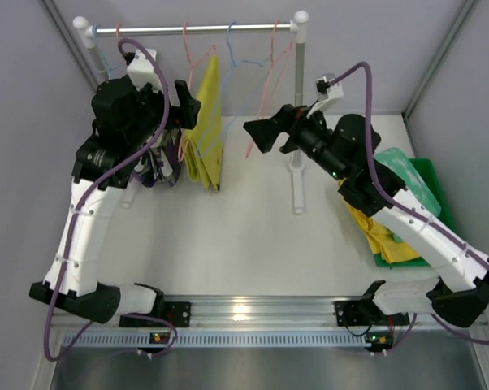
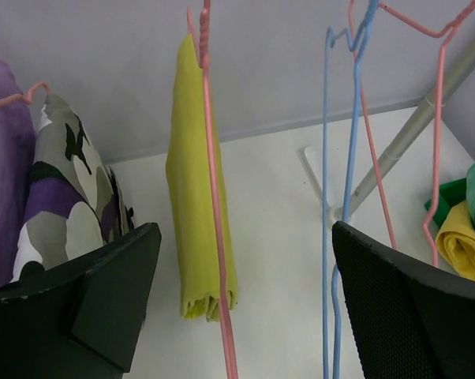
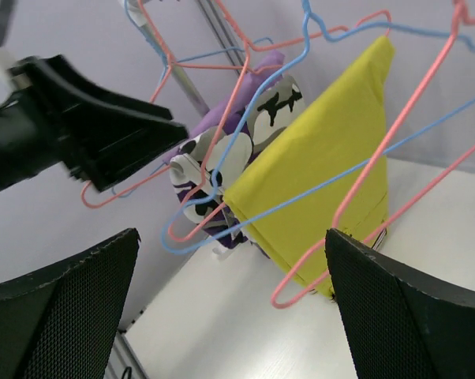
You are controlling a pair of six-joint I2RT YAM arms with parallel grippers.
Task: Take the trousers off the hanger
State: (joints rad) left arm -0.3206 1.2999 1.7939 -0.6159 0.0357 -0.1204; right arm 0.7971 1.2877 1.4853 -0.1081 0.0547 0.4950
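The olive-yellow trousers (image 1: 208,130) hang folded over a pink hanger (image 1: 197,61) on the rail (image 1: 147,30). My left gripper (image 1: 188,101) stands open just left of them, touching nothing. In the left wrist view the trousers (image 2: 192,197) and their pink hanger (image 2: 215,205) hang between my open fingers (image 2: 127,268). My right gripper (image 1: 259,134) is open and empty to the right of the trousers (image 3: 332,166), with bare pink and blue hangers (image 3: 344,209) in front of it. Mint green trousers (image 1: 407,175) and bright yellow trousers (image 1: 382,236) lie in a green bin (image 1: 436,187).
A camouflage garment (image 2: 64,197) and a lilac garment (image 2: 1,189) hang left of the olive-yellow trousers. Empty blue and pink hangers (image 2: 349,158) dangle on the right part of the rail. The rack's right post (image 1: 299,122) stands beside my right arm.
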